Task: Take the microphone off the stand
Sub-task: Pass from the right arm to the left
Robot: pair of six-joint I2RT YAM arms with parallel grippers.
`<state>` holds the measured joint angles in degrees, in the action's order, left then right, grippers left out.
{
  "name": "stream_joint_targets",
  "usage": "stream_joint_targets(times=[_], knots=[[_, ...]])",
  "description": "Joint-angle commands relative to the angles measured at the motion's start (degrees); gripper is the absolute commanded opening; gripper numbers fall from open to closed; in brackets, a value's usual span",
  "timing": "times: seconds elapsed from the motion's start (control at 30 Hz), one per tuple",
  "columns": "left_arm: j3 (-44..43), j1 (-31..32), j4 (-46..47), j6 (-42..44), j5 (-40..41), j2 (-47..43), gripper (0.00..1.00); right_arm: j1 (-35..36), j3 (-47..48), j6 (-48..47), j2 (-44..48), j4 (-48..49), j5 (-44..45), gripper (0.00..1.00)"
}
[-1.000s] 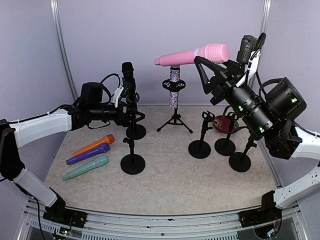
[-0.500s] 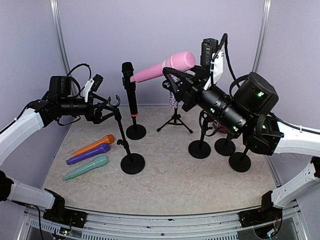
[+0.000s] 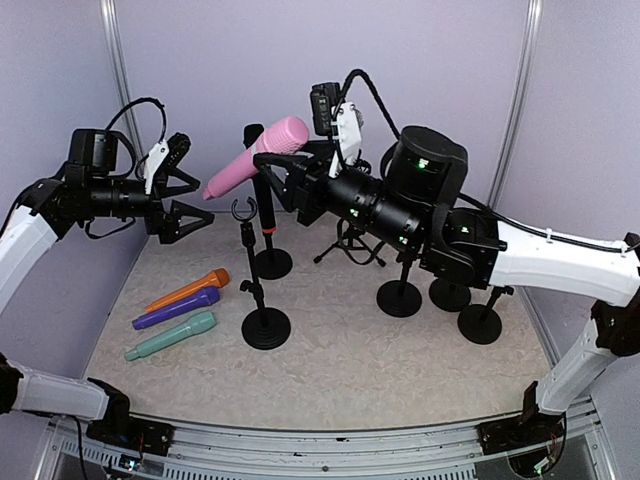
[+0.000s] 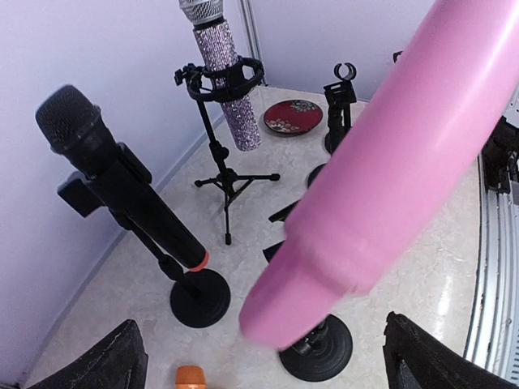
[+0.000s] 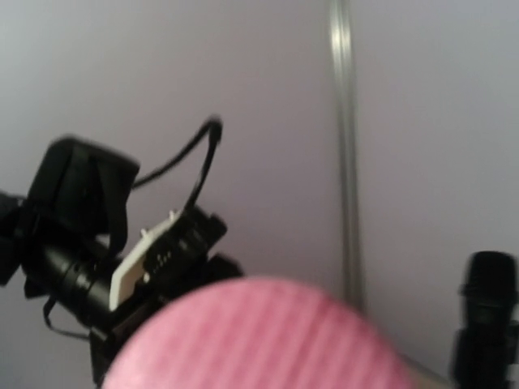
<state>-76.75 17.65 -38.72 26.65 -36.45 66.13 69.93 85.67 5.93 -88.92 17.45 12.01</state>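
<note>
Lilac walls enclose a mottled table (image 3: 400,370) carrying several black stands (image 3: 265,328). Change noted: a second ago the right gripper (image 3: 290,165) held the pink mic (image 3: 250,160) high just right of centre. It has since swung the mic across to left of centre, head clamped in its fingers, handle slanting down and left. Over the same interval the left gripper (image 3: 190,187) drew away from the black mic (image 3: 264,205) and spread its fingers fully. They now stand apart, facing the handle tip, which lies just ahead of them and, as far as can be judged, touches neither. Consequence for the task: the pink mic is clear of every stand, so removal looks done, and a handover to the left arm appears to be the step in hand. View differences: the left wrist view shows the handle tip centred above the gap between its fingers (image 4: 105,365). It also shows a glitter mic (image 4: 227,89) clipped in a tripod and a red dish (image 4: 293,116), both mostly masked by the right arm from above. The right wrist view is blurred, showing only the pink head and the left arm and black mic beyond, not its own grip. The top view alone shows all three loose mics (image 3: 180,310) lying at near left.
</note>
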Motion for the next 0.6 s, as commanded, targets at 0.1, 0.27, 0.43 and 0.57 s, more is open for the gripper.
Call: stream_joint_targets(times=[0.1,0.27,0.43,0.57], knots=[[-6.52,0.04,-12.31,14.94,-0.06,-1.52,0.95,-0.82,9.34,5.15,-8.80,-5.93,-6.59,0.00],[-6.94,1.69,-19.22,22.04,-1.67,-3.04,0.77,-1.62,13.24,7.92,-13.63,-6.08,-11.47,0.00],[-5.31,2.95,-19.56,22.20,-1.21,-3.98,0.62,-1.73,17.17,9.80,-18.17,-5.81,-15.83,0.00],[-3.68,3.09,-18.96,21.92,-0.38,-3.93,0.55,-1.66,18.25,10.47,-19.71,-5.76,-17.48,0.00]])
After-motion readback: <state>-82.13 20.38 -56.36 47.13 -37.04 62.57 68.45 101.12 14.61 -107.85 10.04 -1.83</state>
